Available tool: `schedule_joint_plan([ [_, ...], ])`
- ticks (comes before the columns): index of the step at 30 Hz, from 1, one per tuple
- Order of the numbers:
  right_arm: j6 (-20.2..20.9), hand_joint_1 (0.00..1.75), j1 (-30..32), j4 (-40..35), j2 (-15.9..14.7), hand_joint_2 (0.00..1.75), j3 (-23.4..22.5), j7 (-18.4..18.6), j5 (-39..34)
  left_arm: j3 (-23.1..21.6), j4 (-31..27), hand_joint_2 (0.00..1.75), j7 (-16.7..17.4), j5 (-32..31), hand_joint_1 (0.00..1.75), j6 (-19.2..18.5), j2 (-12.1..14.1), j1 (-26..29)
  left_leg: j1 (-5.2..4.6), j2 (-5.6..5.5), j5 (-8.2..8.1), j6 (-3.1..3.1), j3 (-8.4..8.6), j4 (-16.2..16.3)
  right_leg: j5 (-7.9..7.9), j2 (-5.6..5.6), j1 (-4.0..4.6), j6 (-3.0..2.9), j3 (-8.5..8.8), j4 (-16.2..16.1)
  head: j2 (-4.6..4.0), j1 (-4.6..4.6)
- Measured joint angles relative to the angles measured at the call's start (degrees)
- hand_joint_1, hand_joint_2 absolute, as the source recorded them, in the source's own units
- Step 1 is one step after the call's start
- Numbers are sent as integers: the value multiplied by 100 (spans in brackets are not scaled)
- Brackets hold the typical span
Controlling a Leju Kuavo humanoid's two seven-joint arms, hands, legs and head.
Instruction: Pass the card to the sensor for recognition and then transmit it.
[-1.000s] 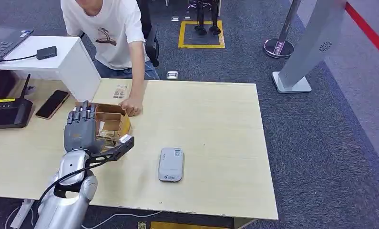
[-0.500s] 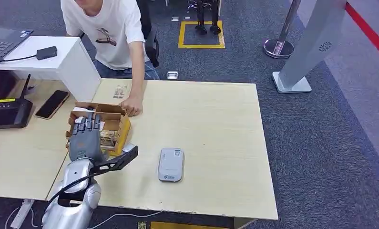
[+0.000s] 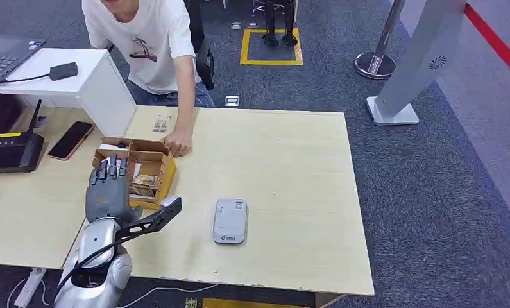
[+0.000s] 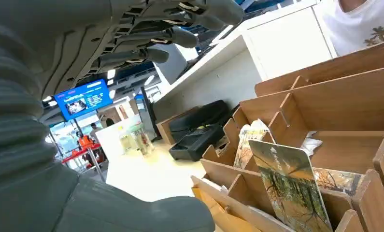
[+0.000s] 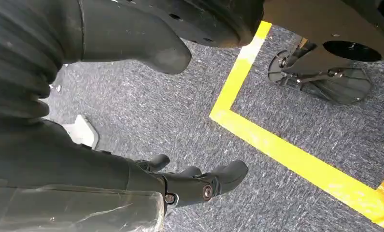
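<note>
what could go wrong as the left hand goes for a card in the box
1. The left hand hovers open over the wooden box, whose slots are narrow; its wide fingers might catch a divider instead of a card.
2. One card stands alone in its slot, so the hand could knock it over.
3. A person's hand rests against the box; the robot could bump it, or the box could shift.

Head view looks down on the table (image 3: 290, 160); left wrist view sits close to the card rack (image 4: 325, 125).
</note>
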Motion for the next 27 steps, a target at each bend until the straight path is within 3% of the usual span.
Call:
schedule_joint_plan([
  [21,20,0,-6,0,0,175,-13,9,35,7,-17,175,-39,0,0,-81,35,-39,0,0,0,0,0,0,0,0,0,0,0,0,0,0],
  [27,35,0,-7,0,0,175,-11,22,87,182,81,175,-138,0,0,-83,57,-152,0,0,0,0,0,0,0,0,0,0,0,0,0,0],
])
